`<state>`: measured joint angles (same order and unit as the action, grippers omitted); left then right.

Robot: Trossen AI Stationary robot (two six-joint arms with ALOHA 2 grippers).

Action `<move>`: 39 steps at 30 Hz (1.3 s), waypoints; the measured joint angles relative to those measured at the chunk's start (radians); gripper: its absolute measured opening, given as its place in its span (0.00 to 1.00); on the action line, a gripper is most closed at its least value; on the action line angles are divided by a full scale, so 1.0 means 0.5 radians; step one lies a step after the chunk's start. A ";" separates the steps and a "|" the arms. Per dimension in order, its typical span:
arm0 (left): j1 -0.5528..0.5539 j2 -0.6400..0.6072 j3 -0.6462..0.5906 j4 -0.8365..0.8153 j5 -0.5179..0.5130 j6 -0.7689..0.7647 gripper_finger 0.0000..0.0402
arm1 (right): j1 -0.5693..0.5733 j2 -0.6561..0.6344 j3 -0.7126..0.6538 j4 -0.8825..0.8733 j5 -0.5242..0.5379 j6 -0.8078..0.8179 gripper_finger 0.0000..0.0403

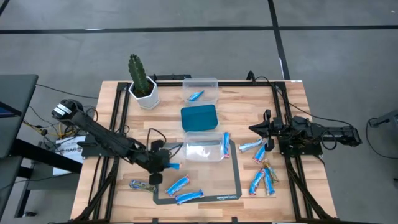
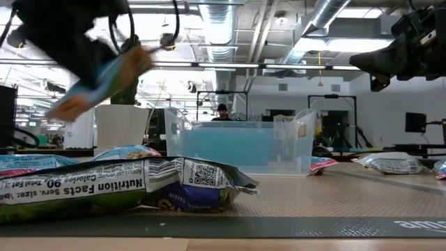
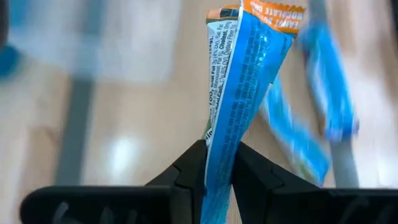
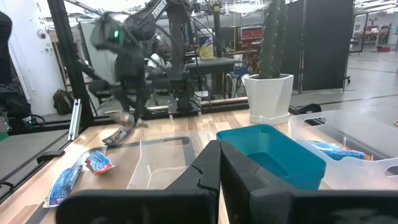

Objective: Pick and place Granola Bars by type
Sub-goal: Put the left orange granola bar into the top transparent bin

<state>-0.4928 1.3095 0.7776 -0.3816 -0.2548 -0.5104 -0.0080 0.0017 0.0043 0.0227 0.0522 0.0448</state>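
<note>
Left claw (image 1: 163, 163) pinching a blue granola bar (image 3: 239, 93) by one end, lifted off the desk (image 1: 292, 118), just beside the near clear container (image 1: 203, 148), on the cactus pot (image 1: 144, 92) side of it. Bar hangs tilted in the low view. Other blue bars (image 1: 185, 190) lie on the desk close to that container; another one sits inside the far clear container (image 1: 200, 90) past the teal bin (image 1: 198, 117). Right claw (image 1: 264, 129) pressed together, holding nothing, beside the near container's other side.
</note>
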 joint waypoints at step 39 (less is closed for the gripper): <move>1.696 0.083 0.207 1.418 -0.251 1.490 0.15 | 0.000 0.000 0.000 0.000 0.000 0.000 0.00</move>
<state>0.3551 1.3510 0.8810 0.3275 -0.3803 0.2347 -0.0080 0.0019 0.0044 0.0227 0.0523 0.0448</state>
